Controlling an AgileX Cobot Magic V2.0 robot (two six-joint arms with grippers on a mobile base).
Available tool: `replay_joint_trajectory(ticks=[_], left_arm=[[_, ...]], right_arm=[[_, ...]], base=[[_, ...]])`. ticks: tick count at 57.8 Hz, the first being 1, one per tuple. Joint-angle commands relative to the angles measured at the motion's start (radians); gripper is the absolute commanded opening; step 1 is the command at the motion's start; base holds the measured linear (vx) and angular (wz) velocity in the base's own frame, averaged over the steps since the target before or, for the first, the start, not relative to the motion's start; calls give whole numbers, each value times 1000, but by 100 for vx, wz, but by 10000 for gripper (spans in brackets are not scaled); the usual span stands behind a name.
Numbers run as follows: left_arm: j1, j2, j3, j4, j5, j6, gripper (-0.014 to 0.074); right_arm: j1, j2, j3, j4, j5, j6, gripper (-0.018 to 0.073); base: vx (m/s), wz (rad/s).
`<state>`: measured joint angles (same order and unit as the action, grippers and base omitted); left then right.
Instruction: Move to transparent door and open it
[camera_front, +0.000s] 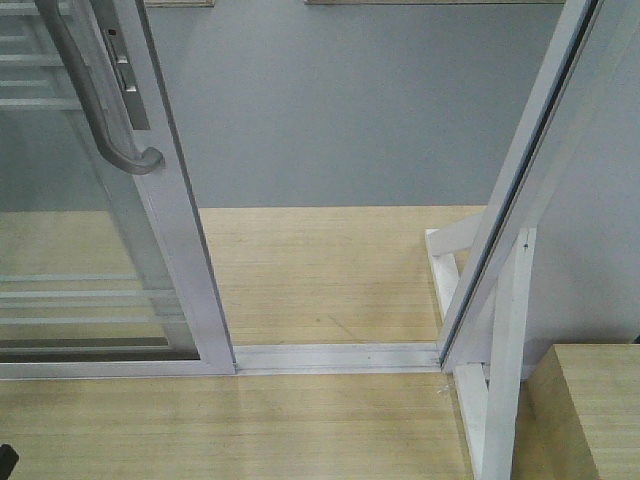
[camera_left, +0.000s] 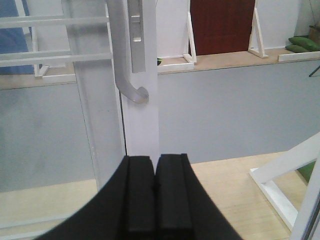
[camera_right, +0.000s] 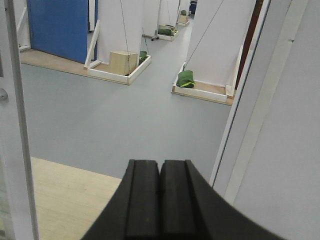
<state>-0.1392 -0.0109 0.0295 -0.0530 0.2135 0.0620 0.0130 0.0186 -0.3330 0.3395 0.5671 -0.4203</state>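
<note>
Your transparent door (camera_front: 90, 270) stands slid to the left, its white stile running tall and upright, a gap open between it and the opposite frame (camera_front: 520, 190). Its pull handle (camera_left: 122, 55) hangs lengthwise down the stile, directly ahead of and above your left gripper (camera_left: 155, 197), apart from it; the jaws are pressed together on nothing. Your right wrist view shows the grey floor (camera_right: 115, 115) beyond the right gripper (camera_right: 160, 200), jaws likewise closed and empty.

Wooden floor under the doorway
We see a pale plank floor (camera_front: 300, 280) carrying a white sill track (camera_front: 335, 357) and a white brace frame (camera_front: 455, 300).
</note>
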Motion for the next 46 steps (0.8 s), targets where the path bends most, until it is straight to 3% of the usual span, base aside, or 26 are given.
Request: replay_joint_trajectory(ticks=[1, 5, 10, 16, 23, 35, 38, 46], left_arm=[[-1, -14, 10, -5, -82, -8, 0], [-1, -14, 10, -5, -82, -8, 0], [-1, -14, 10, -5, -82, -8, 0], [-1, -14, 10, -5, -82, -8, 0], [-1, -14, 10, -5, -82, -8, 0], [-1, -14, 10, -5, -82, -8, 0], [-1, -14, 10, -5, -82, -8, 0], [-1, -13, 10, -5, -81, -8, 0]], right_arm=[[-5, 13, -30, 15, -74, -1, -1], [-5, 13, -30, 8, -74, -1, -1], [-5, 13, -30, -70, -82, 14, -1], [-5, 13, -18, -197, -117, 114, -1], [-4, 13, 84, -285, -285, 245, -1], [43, -14, 373, -274, -631, 261, -1], [45, -51, 362, -289, -550, 248, -1], [45, -46, 367, -296, -549, 243, -1]], base=[[0, 0], [0, 0], [0, 0], [0, 0], [0, 0], [0, 0], [0, 0], [0, 0]])
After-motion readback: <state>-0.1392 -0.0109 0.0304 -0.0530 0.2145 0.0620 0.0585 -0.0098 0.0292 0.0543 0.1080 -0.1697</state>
